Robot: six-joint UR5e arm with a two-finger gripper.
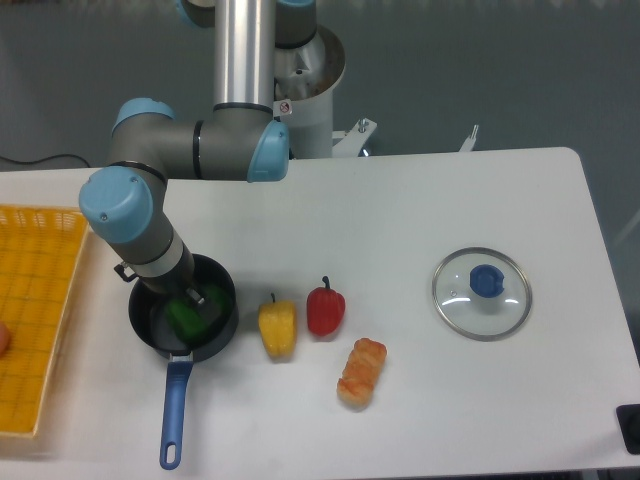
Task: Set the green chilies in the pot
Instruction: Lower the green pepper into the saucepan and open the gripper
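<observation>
The green chilies (184, 319), a glossy green pepper toy, are inside the black pot (222, 322), which has a long blue handle (175, 412) pointing toward the table's front edge. My gripper (192, 305) reaches down into the pot right over the green pepper. The wrist hides most of the gripper. One grey finger (203, 296) shows beside the pepper. I cannot tell how the jaws stand or whether they still touch the pepper.
A yellow pepper (278, 328), a red pepper with a dark stem (325, 309) and an orange bread-like toy (361, 372) lie right of the pot. A glass lid with a blue knob (482, 293) lies at the right. A yellow basket (30, 330) stands at the left edge.
</observation>
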